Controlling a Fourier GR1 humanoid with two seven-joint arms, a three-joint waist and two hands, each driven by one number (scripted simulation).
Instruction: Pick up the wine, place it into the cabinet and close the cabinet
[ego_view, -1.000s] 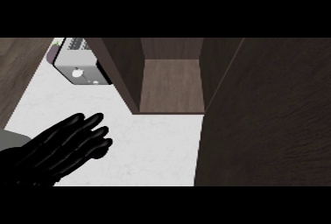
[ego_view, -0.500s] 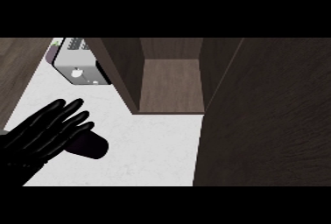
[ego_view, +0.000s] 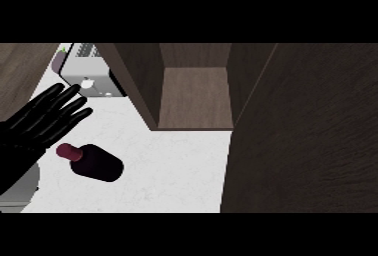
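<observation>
We see wine bottle (ego_view: 94, 161) standing on white table (ego_view: 177, 170), L hand (ego_view: 40, 120) just above it, fingers (ego_view: 63, 97) spread, holding nothing. Cabinet (ego_view: 196, 97) open.

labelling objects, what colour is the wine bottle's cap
Dark red on the wine bottle, which stands on the counter; seen in the head view.

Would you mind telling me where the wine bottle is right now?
In the head view the wine bottle stands on the white counter at lower left, just below the open left robot hand and left of the open cabinet.
</observation>
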